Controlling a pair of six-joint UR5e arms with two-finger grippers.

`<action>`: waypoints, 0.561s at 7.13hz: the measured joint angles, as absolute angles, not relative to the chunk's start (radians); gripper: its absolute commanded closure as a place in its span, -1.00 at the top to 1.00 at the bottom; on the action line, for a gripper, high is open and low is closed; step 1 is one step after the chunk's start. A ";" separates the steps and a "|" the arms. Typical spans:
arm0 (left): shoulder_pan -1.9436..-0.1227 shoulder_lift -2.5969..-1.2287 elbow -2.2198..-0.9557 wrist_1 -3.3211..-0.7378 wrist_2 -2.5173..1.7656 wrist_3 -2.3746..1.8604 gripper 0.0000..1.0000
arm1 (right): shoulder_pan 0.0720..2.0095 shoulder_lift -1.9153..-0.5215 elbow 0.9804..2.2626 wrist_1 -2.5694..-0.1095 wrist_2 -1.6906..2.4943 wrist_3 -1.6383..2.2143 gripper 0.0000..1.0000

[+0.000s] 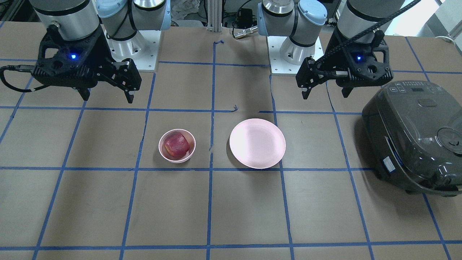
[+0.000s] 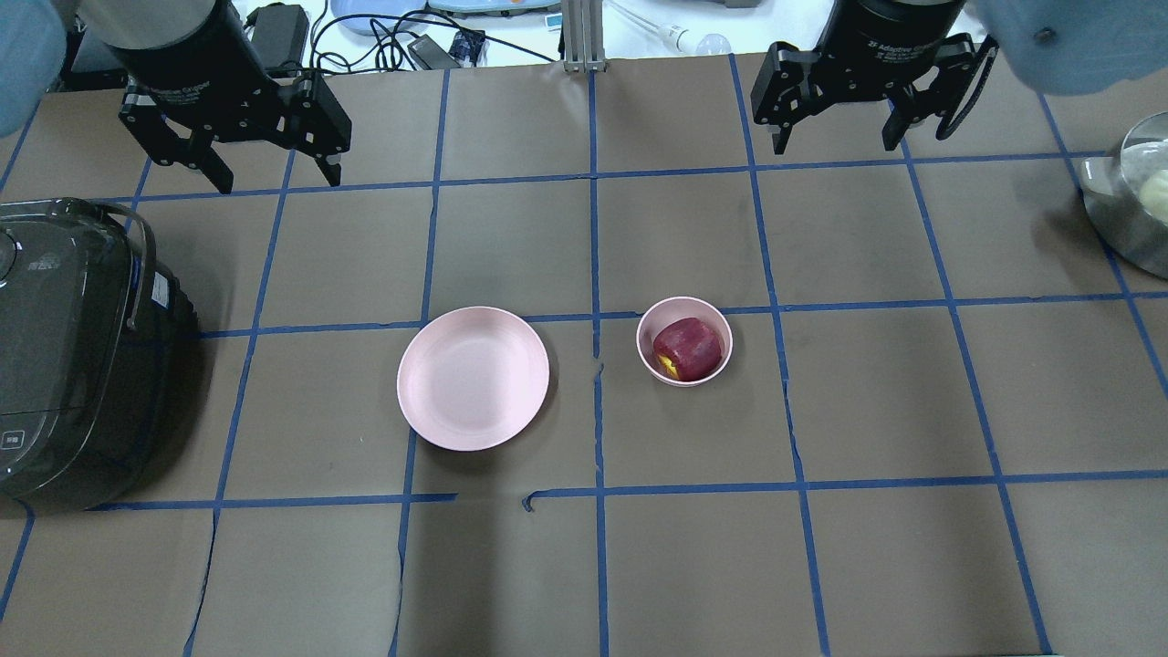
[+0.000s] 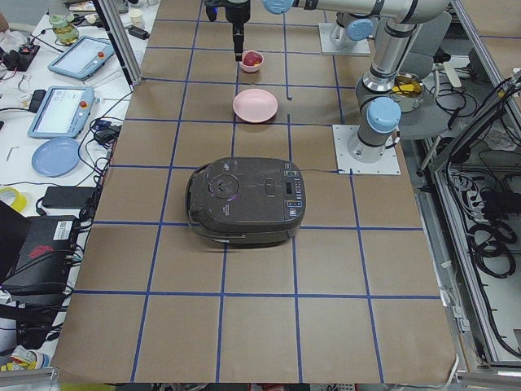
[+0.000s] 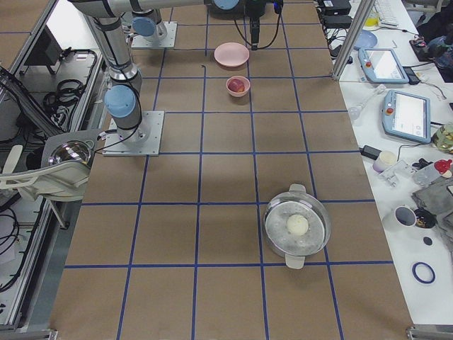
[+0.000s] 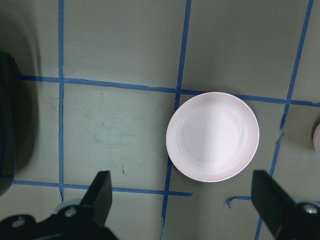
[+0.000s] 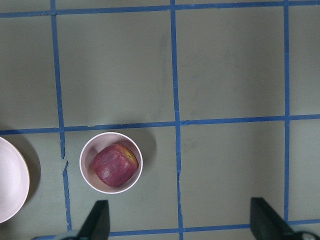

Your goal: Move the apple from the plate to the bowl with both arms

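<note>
The dark red apple (image 2: 689, 349) lies inside the small pink bowl (image 2: 651, 321), right of the table's middle; it also shows in the right wrist view (image 6: 115, 165) and the front view (image 1: 176, 144). The wide pink plate (image 2: 473, 378) stands bare to the bowl's left, and also shows in the left wrist view (image 5: 212, 136). My left gripper (image 2: 271, 175) hangs open and empty high over the far left of the table. My right gripper (image 2: 832, 144) hangs open and empty high over the far right. Both are well away from the dishes.
A dark rice cooker (image 2: 64, 351) sits at the left edge of the table. A steel pot (image 2: 1131, 205) with a pale round thing inside stands at the right edge. Blue tape lines grid the brown table (image 2: 876, 566).
</note>
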State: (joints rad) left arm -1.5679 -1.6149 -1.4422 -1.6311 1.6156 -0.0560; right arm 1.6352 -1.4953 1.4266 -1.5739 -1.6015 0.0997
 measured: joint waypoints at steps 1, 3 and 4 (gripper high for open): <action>-1.559 -1.609 -1.447 -1.633 1.618 -0.053 1.00 | 1.635 -1.496 1.427 -1.574 -1.601 0.100 1.00; -1.544 -1.601 -1.454 -1.635 1.599 -0.050 1.00 | 1.635 -1.495 1.427 -1.574 -1.601 0.100 1.00; -1.541 -1.601 -1.455 -1.635 1.585 -0.049 1.00 | 1.635 -1.495 1.427 -1.574 -1.601 0.100 1.00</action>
